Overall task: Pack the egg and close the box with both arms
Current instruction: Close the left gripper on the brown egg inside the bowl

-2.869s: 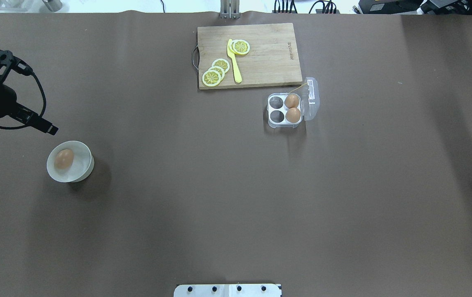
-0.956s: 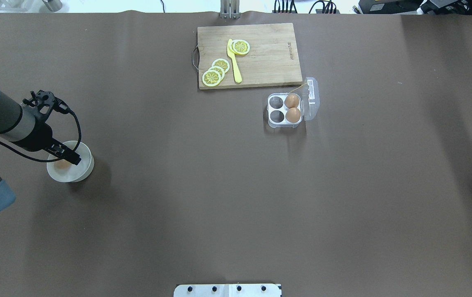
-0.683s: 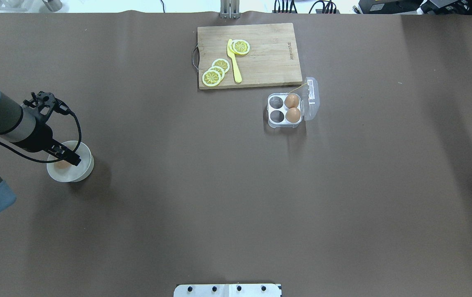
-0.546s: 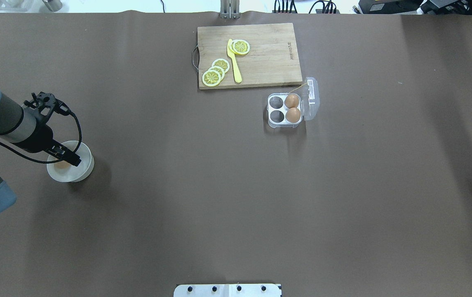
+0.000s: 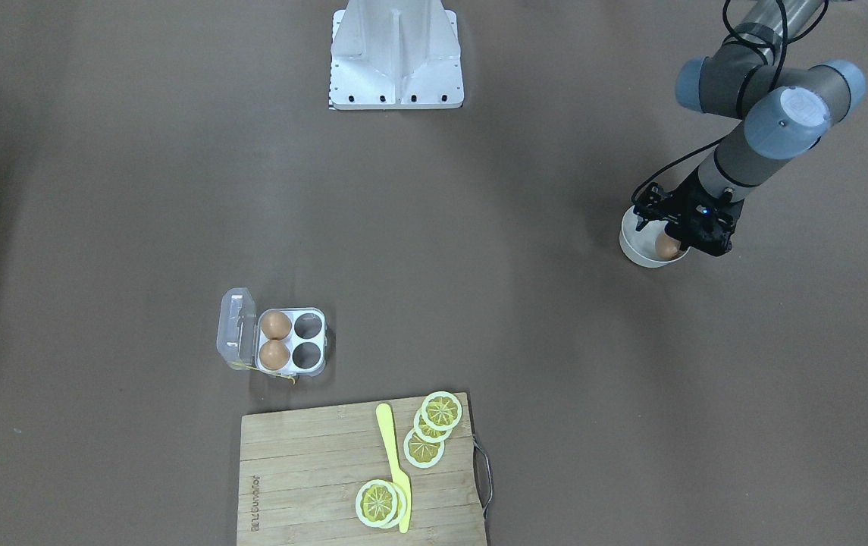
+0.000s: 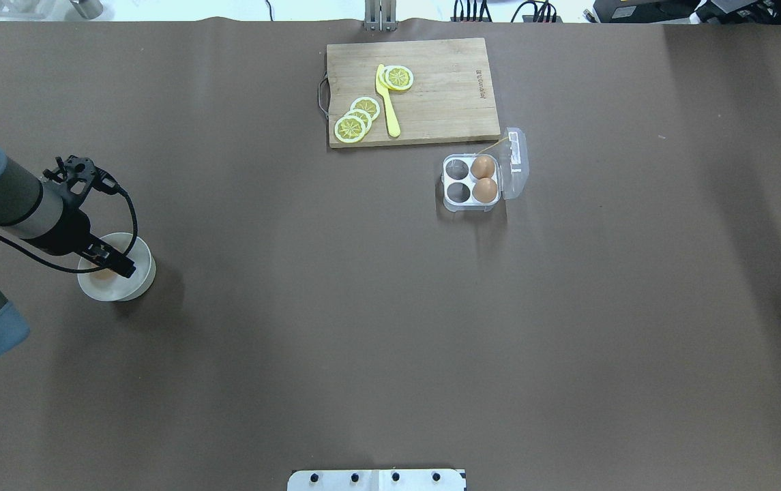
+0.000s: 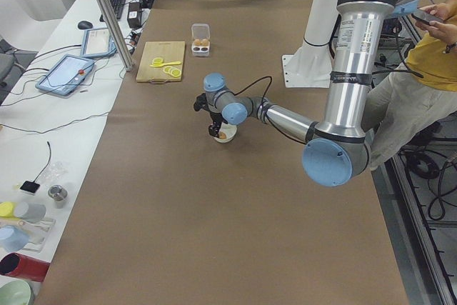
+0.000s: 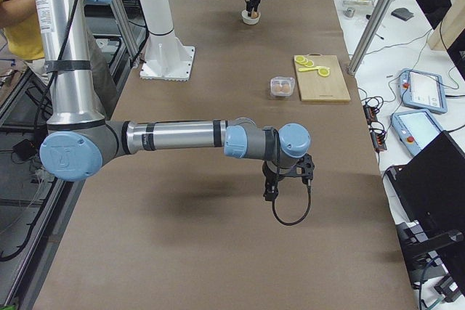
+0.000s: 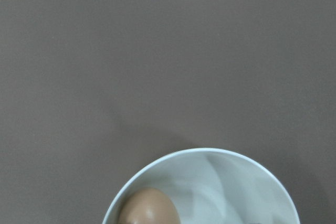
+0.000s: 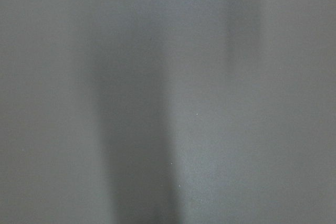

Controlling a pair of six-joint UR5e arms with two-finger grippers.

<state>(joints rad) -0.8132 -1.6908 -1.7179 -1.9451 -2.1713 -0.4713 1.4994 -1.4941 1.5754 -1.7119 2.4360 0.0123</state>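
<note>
**Fig.** L. tool (image 5: pixel 676 241) sits low in white bowl (image 5: pixel 633 244) at robot's left end of bench (image 5: pixel 524 227), tips right at the egg (image 5: pixel 665 247), which lies inside bowl. Cannot tell how far apart its jaws are, nor whether they grip the egg. R. tool (image 8: pixel 270 191) hangs over bare bench, side view only; opening cannot be told. Box (image 5: pixel 287 334) is well apart from bowl, just beside cutting board (image 5: pixel 305 470), with lid (image 5: pixel 235 327) swung open. Two other eggs (image 5: pixel 275 324) occupy the lid-side cups.
</note>
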